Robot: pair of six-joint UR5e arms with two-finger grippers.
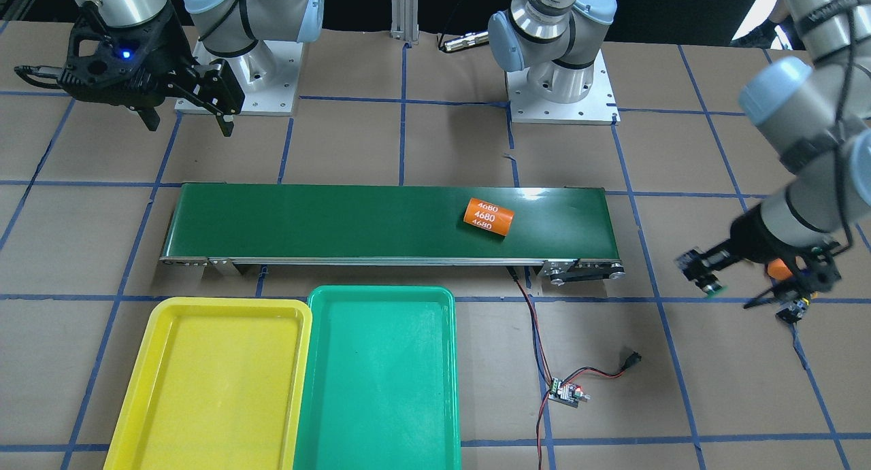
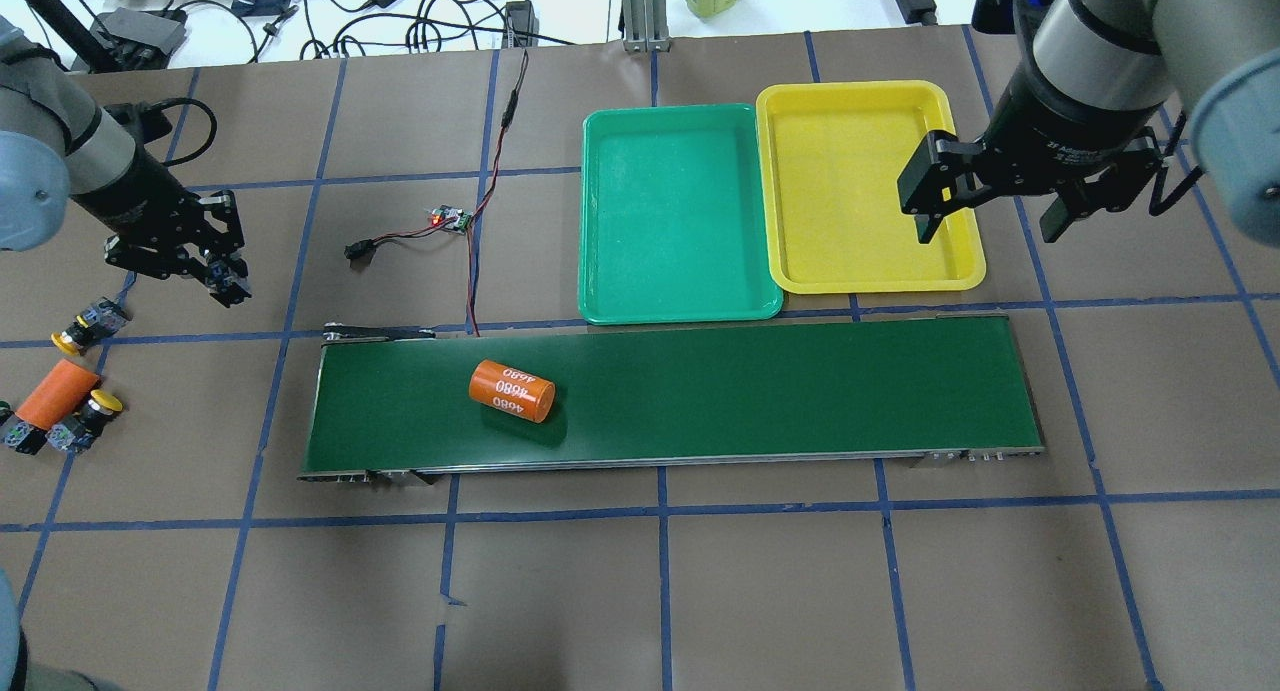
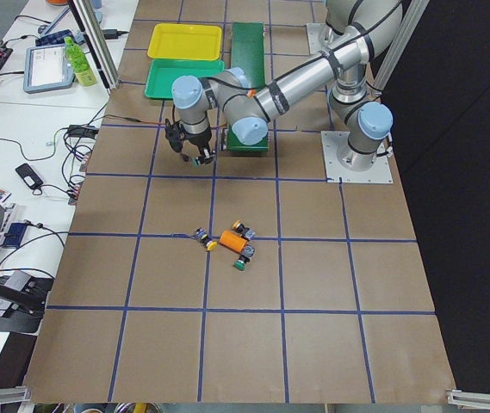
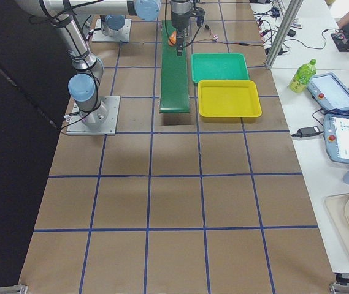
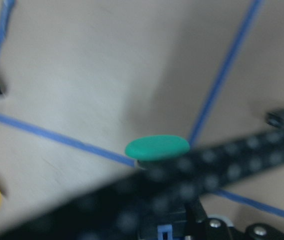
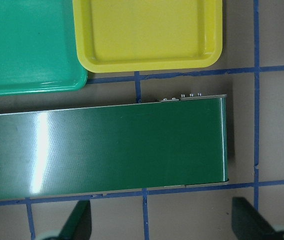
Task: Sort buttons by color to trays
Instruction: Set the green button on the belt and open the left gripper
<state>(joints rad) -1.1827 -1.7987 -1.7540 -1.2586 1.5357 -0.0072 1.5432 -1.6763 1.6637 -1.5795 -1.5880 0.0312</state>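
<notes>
**Gently: green button (image 5: 156,147) to conveyor belt (image 2: 750,391)**

Grip firm: left gripper (image 2: 215,266) clamped on green button, raised over table's (image 2: 700,591) left end. Carry level, likely to conveyor belt's left end; set down apart from orange cylinder (image 2: 512,391) lying there. Then teal tray (image 2: 680,211), by right gripper (image 2: 987,233), spread wide, empty, over conveyor belt's right end.

We count one conveyor belt (image 2: 750,391), two trays beside it (yellow tray (image 2: 840,191), teal-green tray (image 2: 670,221)), two orange cylinders (one cylinder (image 2: 512,391) on it, one cylinder (image 2: 55,391) off its end) and four buttons off that end: two yellow buttons (image 2: 88,324) (image 2: 88,418), two green buttons (image 5: 156,147) (image 3: 240,264).
</notes>
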